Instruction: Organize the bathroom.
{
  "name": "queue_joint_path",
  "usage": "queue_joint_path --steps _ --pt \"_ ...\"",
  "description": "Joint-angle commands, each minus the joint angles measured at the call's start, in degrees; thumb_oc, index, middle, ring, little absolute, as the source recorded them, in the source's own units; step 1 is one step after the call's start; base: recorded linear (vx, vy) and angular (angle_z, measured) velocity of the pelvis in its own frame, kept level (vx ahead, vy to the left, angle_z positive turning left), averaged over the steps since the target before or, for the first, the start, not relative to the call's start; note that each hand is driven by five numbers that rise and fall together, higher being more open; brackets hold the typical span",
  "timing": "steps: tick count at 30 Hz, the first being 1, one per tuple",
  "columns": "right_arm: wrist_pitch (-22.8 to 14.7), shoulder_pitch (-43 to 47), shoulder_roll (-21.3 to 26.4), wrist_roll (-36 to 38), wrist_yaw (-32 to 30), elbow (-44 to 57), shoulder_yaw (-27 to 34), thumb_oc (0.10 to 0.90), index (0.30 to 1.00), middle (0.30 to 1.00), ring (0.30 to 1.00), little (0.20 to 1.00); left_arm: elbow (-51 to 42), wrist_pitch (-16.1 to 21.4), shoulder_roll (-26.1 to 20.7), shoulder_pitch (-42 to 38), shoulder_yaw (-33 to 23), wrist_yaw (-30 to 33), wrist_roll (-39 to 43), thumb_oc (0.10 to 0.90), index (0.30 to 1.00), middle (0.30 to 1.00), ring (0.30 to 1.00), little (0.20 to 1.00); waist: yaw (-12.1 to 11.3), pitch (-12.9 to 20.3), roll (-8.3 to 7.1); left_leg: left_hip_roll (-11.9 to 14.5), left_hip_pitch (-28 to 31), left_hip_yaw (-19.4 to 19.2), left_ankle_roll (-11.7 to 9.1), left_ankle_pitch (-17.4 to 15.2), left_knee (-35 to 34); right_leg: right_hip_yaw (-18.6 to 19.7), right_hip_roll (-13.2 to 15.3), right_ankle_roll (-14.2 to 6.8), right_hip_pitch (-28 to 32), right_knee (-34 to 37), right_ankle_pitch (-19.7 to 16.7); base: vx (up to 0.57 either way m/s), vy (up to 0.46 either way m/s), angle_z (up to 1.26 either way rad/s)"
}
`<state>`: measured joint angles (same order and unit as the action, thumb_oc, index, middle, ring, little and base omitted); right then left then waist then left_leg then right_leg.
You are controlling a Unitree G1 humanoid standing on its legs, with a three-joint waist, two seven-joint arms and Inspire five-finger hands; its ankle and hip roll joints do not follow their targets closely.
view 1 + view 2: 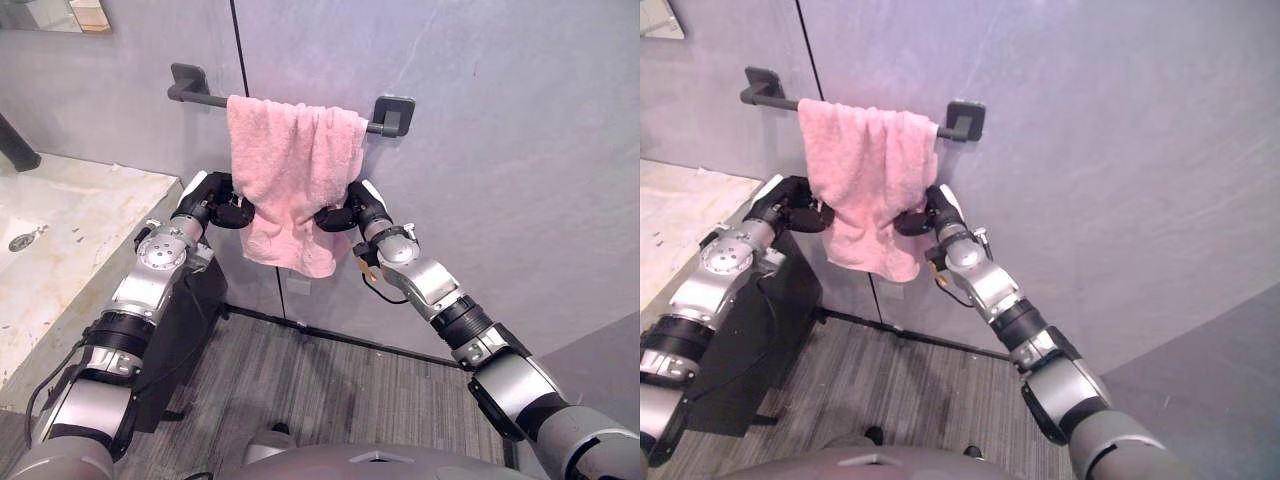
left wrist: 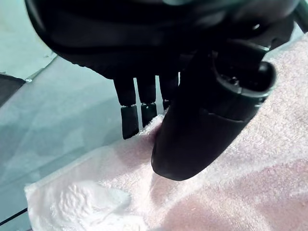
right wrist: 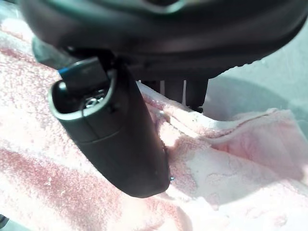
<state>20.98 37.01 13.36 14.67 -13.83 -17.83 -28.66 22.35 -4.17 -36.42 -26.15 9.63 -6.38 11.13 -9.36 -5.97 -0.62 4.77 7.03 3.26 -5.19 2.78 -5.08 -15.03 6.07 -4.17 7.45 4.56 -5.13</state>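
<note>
Pink towel [image 1: 293, 180] hung over the dark wall rail [image 1: 205, 98], bunched and uneven.
Left hand [image 1: 226, 207] pinched the towel's left edge between thumb and fingers; right hand [image 1: 343, 213] pinched its right edge likewise, away from the pale counter [image 1: 70, 225].

No text, label, number or sign can be read anywhere; the pale patch low on the grey wall panel [image 1: 297, 283] may be a label, illegible.
</note>
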Motion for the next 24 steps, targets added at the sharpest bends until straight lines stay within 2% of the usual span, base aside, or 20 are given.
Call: queue_joint_path --steps 1,2,3,15,16,17,24 --pt "-3.06 10.9 -1.03 0.86 -1.68 1.57 1.21 0.4 0.3 0.3 0.3 0.3 -0.15 5.97 -4.13 -7.03 -1.69 0.74 1.78 0.555 0.533 0.533 0.533 0.533 -0.12 4.6 0.6 3.27 0.8 -3.64 -2.91 -2.78 0.69 3.34 3.43 -3.2 2.52 -0.42 6.67 0.0 0.0 0.0" --pt "-3.06 10.9 -1.03 0.86 -1.68 1.57 1.21 0.4 0.3 0.3 0.3 0.3 -0.15 5.97 -4.13 -7.03 -1.69 0.74 1.78 0.555 0.533 0.533 0.533 0.533 -0.12 4.6 0.6 3.27 0.8 -3.64 -2.91 -2.78 0.69 3.34 3.43 -3.2 2.52 -0.42 6.67 -0.03 0.002 0.05" --pt "-2.89 11.18 -1.01 1.02 -1.76 1.49 1.22 0.4 0.3 0.3 0.3 0.3 -0.13 6.56 -4.29 -7.31 -1.53 0.47 1.51 0.4 0.3 0.3 0.3 0.3 -0.08 4.58 0.6 3.28 0.74 -3.7 -2.93 -2.73 0.67 3.33 3.41 -3.19 2.46 -0.4 6.63 0.0 0.0 0.0" --pt "-3.04 11.93 -0.49 1.86 -2.43 0.76 1.2 0.4 0.3 0.3 0.3 0.3 2.16 7.57 -4.86 -8.33 -0.94 0.58 2.46 0.4 0.3 0.3 0.3 0.3 0.14 4.83 0.56 3.36 0.53 -4.08 -2.85 -2.6 0.44 3.48 3.26 -3.09 2.23 -0.25 6.6 -0.01 0.0 0.0" --pt "-3.03 11.96 -0.48 1.83 -2.38 0.73 1.26 0.4 0.3 0.3 0.3 0.3 2.21 7.59 -4.85 -8.39 -0.95 0.71 2.51 0.541 0.512 0.512 0.512 0.512 0.16 4.83 0.56 3.36 0.48 -4.08 -2.86 -2.59 0.47 3.5 3.27 -3.09 2.21 -0.25 6.6 0.0 0.0 0.0" --pt "-3.1 12.09 -0.45 1.95 -2.58 0.57 1.16 0.4 0.3 0.3 0.3 0.3 2.18 7.53 -4.84 -8.49 -0.91 1.03 2.57 0.8 0.9 0.9 0.9 0.9 0.11 4.8 0.52 3.35 0.43 -4.06 -2.89 -2.57 0.54 3.47 3.28 -3.08 2.22 -0.24 6.57 0.0 0.0 0.0" --pt "-2.5 12.32 -0.49 1.72 -2.91 0.55 1.26 0.4 0.3 0.3 0.3 0.3 1.19 10.23 -4.53 -8.88 -1.13 4.07 0.01 0.8 0.9 0.9 0.9 0.9 0.25 4.88 0.21 3.47 0.42 -4.13 -2.92 -2.51 0.37 3.59 3.09 -2.89 2.17 -0.22 6.64 0.0 0.0 0.0"
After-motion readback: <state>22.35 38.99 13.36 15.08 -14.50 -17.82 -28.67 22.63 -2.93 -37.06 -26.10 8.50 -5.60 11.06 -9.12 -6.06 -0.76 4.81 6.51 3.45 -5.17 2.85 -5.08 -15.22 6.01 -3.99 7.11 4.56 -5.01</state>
